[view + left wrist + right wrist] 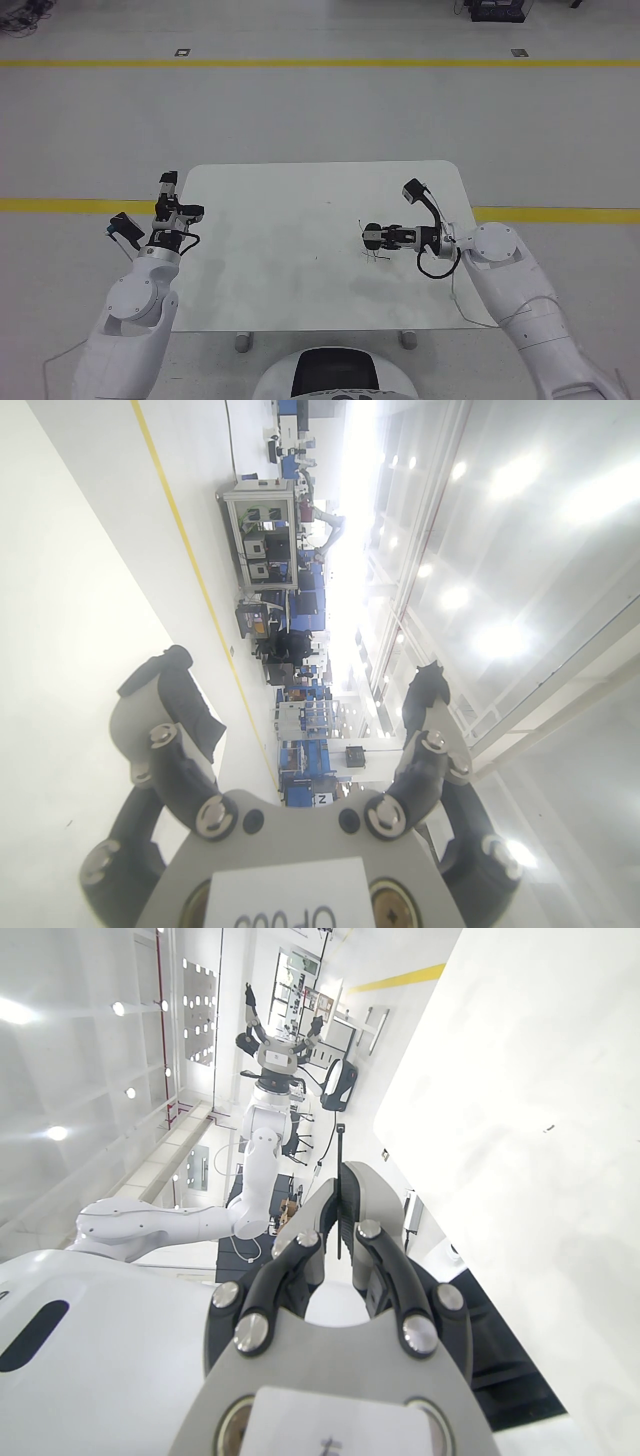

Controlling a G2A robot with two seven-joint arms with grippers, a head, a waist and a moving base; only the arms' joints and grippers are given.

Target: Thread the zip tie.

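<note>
A thin black zip tie (pixel 339 1208) is pinched between the fingers of my right gripper (pixel 340 1178), which is shut on its strap. The tie's head (pixel 340 1129) sticks out past the fingertips. From above, that right gripper (pixel 368 240) hovers over the right half of the white table (pixel 300 200), pointing left, with the tie's ends (pixel 374 258) showing beside it. My left gripper (pixel 180 198) stands at the table's left edge, open and holding nothing. Its two fingers (pixel 170 695) are spread wide and aimed out at the room.
The table's edge (pixel 400 1093) runs close beside the right gripper. A tiny dark speck (pixel 317 258) lies near the table's middle. A yellow floor line (pixel 560 214) passes behind the table. Bare tabletop lies between the two arms.
</note>
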